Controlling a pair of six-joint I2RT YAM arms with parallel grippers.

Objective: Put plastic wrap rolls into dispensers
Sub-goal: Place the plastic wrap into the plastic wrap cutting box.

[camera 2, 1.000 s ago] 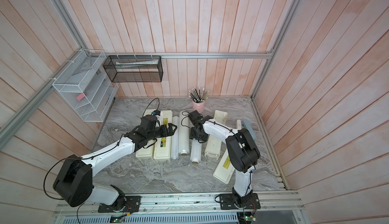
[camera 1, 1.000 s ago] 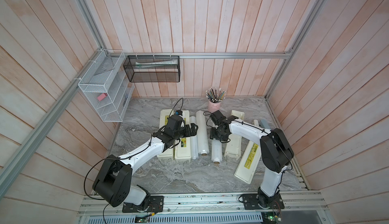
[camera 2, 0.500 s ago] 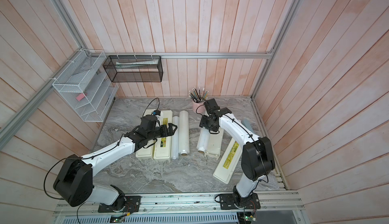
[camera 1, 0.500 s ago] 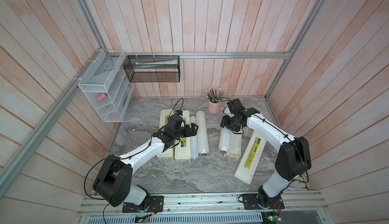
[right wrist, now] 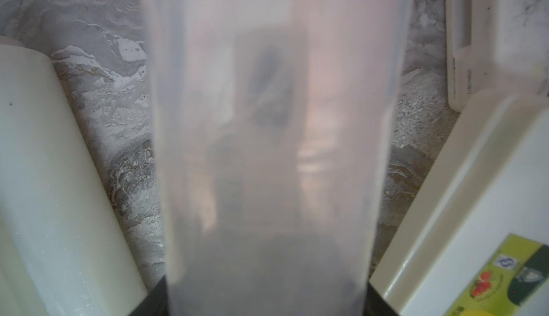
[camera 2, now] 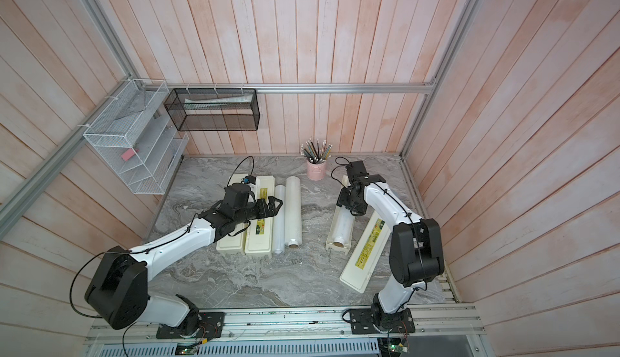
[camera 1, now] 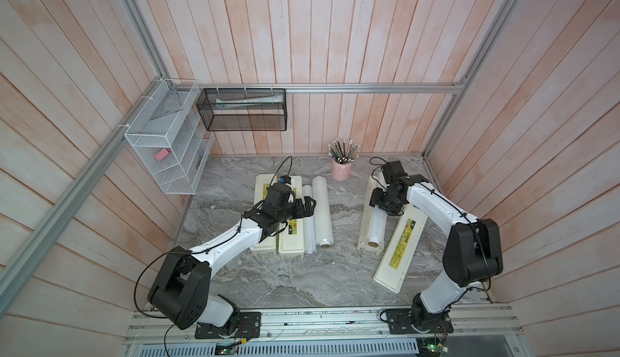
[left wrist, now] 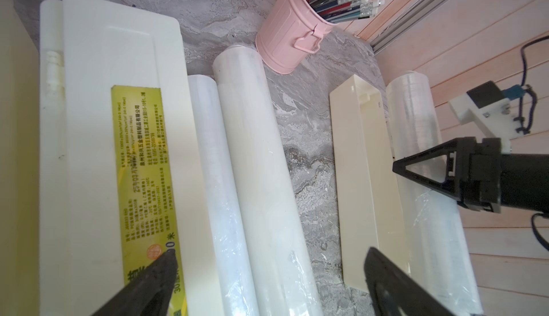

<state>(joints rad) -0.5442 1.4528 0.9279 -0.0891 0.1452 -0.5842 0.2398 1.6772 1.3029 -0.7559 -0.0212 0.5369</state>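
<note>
- Your right gripper clamps a plastic wrap roll at the open dispenser; the blurred roll hides its fingertips.
- Your left gripper gapes wide, well apart from that dispenser.

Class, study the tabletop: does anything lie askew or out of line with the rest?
Yes: the labelled lid lies diagonally by the right arm, splayed away from the open dispenser, where the right arm's jaws grip the third roll. The two closed dispensers and two loose rolls lie neatly parallel.
</note>
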